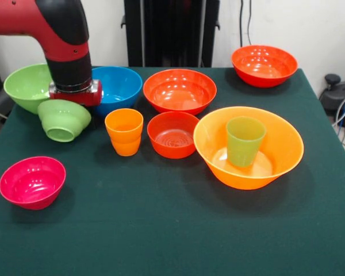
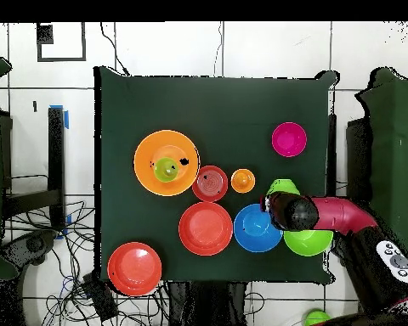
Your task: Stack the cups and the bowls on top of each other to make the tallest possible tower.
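My gripper [image 1: 69, 106] hangs at the left, open at a small green bowl [image 1: 63, 119] that tilts with its mouth toward the camera, just above the cloth. The bowl hides the fingers. In the overhead view the gripper [image 2: 283, 202] is partly over this bowl [image 2: 284, 185]. The largest orange bowl [image 1: 276, 155] stands at the right with the translucent green cup [image 1: 244, 141] upright inside it. The orange cup [image 1: 124, 132] and a small red-orange bowl [image 1: 173, 135] stand side by side in the middle. No tower stands.
A blue bowl [image 1: 119, 86] and a large green bowl [image 1: 26, 86] sit right behind the gripper. A wide red-orange bowl [image 1: 179, 91] is at the centre back, another [image 1: 263, 65] at the far right corner. A pink bowl [image 1: 32, 181] sits front left.
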You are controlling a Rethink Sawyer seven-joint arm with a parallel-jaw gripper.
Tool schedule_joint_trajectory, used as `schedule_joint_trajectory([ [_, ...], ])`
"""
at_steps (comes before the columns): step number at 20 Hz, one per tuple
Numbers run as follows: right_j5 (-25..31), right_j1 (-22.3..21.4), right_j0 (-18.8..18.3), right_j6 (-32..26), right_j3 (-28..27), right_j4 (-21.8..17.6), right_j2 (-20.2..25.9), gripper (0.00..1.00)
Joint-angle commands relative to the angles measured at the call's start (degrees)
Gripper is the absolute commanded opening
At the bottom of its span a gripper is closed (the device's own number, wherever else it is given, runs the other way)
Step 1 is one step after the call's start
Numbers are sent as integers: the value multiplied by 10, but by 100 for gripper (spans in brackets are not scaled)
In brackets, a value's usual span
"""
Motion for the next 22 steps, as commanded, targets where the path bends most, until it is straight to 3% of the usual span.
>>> schedule_joint_trajectory([
  [1,-62,70,17,-1,-71,-61,-25,100],
  [5,-65,60,7,-5,-58,-45,-10,100],
  [10,-52,-35,5,-20,-4,-14,33,100],
  [19,-15,-63,7,-56,-13,6,61,100],
  [22,-9,-50,-3,-68,-18,15,78,100],
])
